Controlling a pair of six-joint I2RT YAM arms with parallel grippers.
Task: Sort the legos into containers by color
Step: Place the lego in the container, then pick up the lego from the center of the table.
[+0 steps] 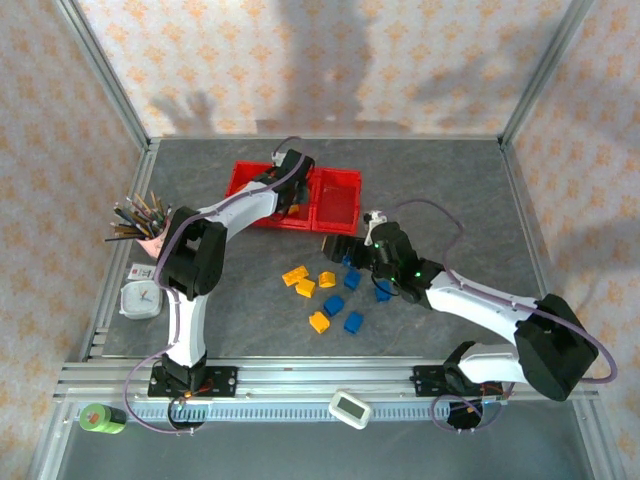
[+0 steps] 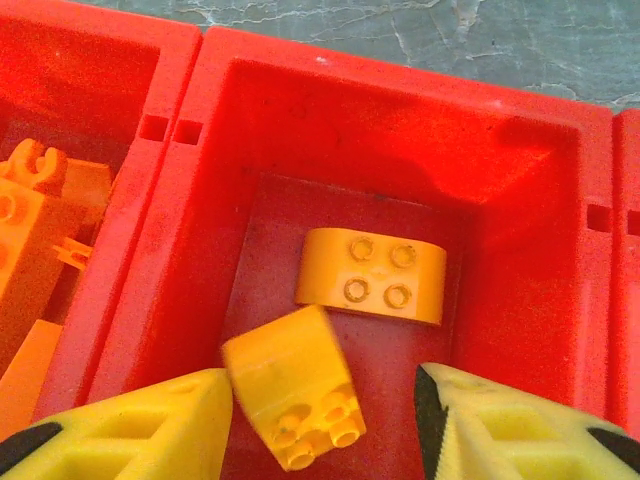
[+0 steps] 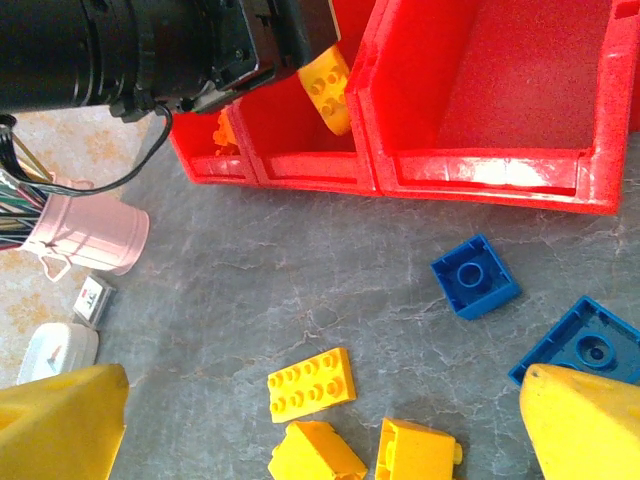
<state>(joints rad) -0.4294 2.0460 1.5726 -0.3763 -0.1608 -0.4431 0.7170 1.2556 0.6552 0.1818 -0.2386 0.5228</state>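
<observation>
From the left wrist, a yellow brick [image 2: 290, 385] is being seen between the parted fingers [image 2: 150, 430] of the left gripper [image 2: 322, 395], over the middle bin of the red tray [image 2: 520, 190], toward the far edge of the table [image 1: 450, 190]. The right gripper [image 3: 330, 410] is being held wide open above loose bricks [image 3: 311, 383], with bare table being left before the tray.

3 red bins [image 3: 490, 185], joined. 4 yellow bricks [image 1: 319, 322] on table [image 1: 240, 300], 2 more in middle bin [image 2: 300, 110]. 5 blue bricks [image 1: 353, 322] on table (others maybe hidden).
</observation>
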